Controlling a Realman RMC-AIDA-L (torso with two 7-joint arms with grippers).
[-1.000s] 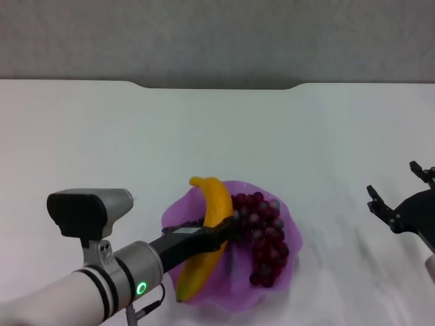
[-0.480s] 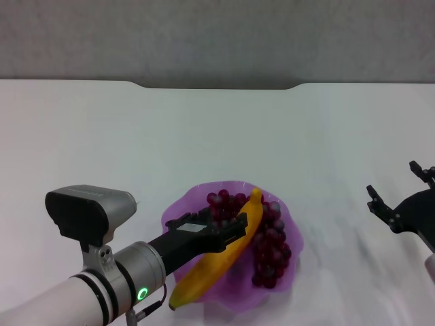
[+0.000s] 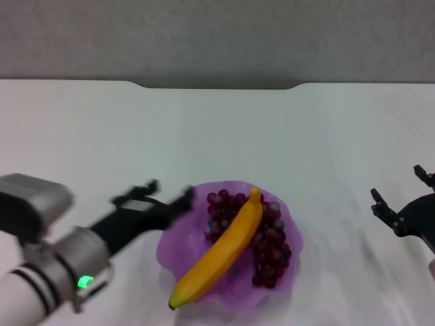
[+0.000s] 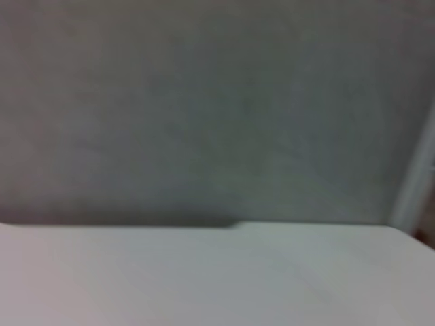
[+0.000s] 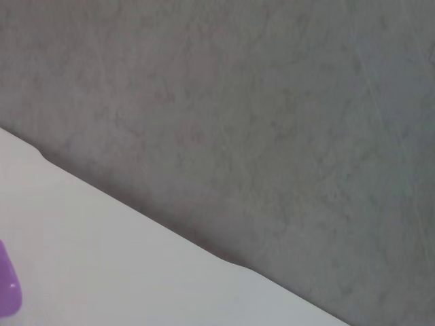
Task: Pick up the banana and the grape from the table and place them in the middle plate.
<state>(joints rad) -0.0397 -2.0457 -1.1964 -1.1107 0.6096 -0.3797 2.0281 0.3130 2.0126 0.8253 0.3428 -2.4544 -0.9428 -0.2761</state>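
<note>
The banana (image 3: 228,248) lies slantwise in the middle plate (image 3: 178,246), across the grape (image 3: 273,241) bunch, which also rests in the plate. The plate is translucent purple with a wavy rim and stands on the white table (image 3: 272,136). My left gripper (image 3: 168,192) is open and empty, just left of the plate's rim and above the table. My right gripper (image 3: 401,190) is open and empty at the far right, well away from the plate. A sliver of the plate shows in the right wrist view (image 5: 7,291).
The table's notched far edge (image 3: 217,86) meets a grey wall (image 3: 217,34). The left wrist view shows only the tabletop (image 4: 204,278) and the wall.
My left gripper has let go of the banana and drawn back to the left. The banana swung round and now lies across the grapes in the plate. The right arm has barely moved.
</note>
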